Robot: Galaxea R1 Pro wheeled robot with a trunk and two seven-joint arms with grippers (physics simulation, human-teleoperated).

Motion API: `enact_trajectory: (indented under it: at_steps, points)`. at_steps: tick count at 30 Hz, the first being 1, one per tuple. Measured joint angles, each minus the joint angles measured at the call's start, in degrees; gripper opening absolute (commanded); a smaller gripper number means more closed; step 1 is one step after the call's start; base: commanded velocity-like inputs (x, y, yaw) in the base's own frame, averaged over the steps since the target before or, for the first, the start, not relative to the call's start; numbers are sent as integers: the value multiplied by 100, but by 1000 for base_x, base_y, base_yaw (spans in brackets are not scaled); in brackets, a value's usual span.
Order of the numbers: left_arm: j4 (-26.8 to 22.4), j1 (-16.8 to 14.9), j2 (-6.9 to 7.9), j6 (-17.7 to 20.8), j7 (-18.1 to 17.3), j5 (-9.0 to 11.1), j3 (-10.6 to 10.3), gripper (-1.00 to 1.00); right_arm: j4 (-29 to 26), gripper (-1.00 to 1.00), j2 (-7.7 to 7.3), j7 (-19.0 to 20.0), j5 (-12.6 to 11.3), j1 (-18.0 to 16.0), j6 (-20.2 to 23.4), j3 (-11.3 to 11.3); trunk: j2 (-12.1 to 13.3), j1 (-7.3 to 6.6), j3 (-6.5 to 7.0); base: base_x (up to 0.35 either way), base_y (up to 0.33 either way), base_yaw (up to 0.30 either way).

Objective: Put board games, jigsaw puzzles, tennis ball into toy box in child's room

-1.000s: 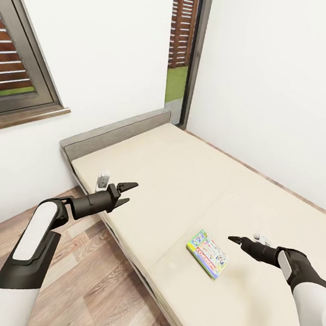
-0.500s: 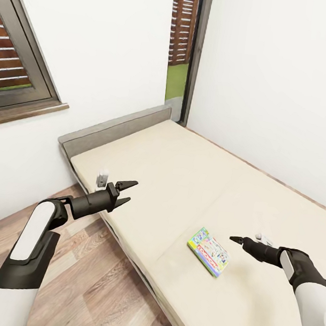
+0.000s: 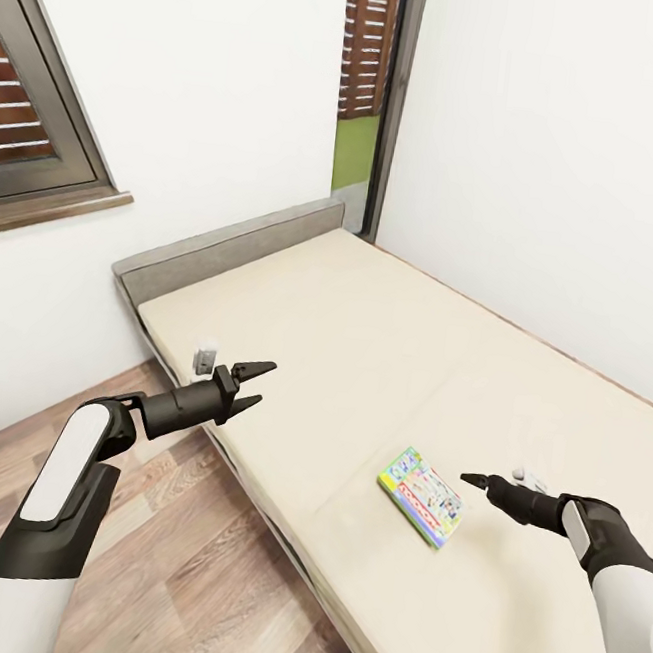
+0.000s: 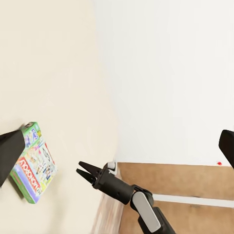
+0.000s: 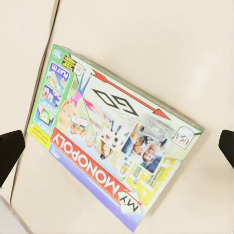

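In the head view, the right gripper (image 3: 473,479) is hovering over the bed (image 3: 364,351), and the Monopoly box (image 3: 421,496) is lying flat on the mattress just ahead of its tips and a little toward the left arm. The long axis of the box is running slantwise across the line of the fingers, not along it. The fingers are looking nearly together from this angle, so here I cannot tell the real gap. The left gripper (image 3: 248,386) is waiting open and empty over the near edge of the bed, well apart from the box, so the right arm is clearly the nearer one. In the left wrist view, the box (image 4: 33,163) is lying far ahead of the open fingers, and the right gripper (image 4: 84,171) is pointing at it. In the right wrist view, the box (image 5: 114,158) is sitting directly between the two dark fingertips, which are standing wide apart at both sides, holding nothing. I think the next move is asking for a wrist turn, so that the fingers are closing across the short side of the box.
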Motion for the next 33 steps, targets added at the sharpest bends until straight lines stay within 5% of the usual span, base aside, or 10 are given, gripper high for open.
enact_trajectory:
  at_steps: [17, 33]
  points:
    - [16, 30, 1, -16, -49, 14, 16, 100, 0, 100, -7, -5, 0, -5, 5, -4, -682, 373, -458, 0, 0, 0]
    - [-7, 166, 13, -75, -67, 9, 21, 100, 0, 100, -82, -10, -8, -5, 6, -12, -684, 374, -488, 0, 0, 0]
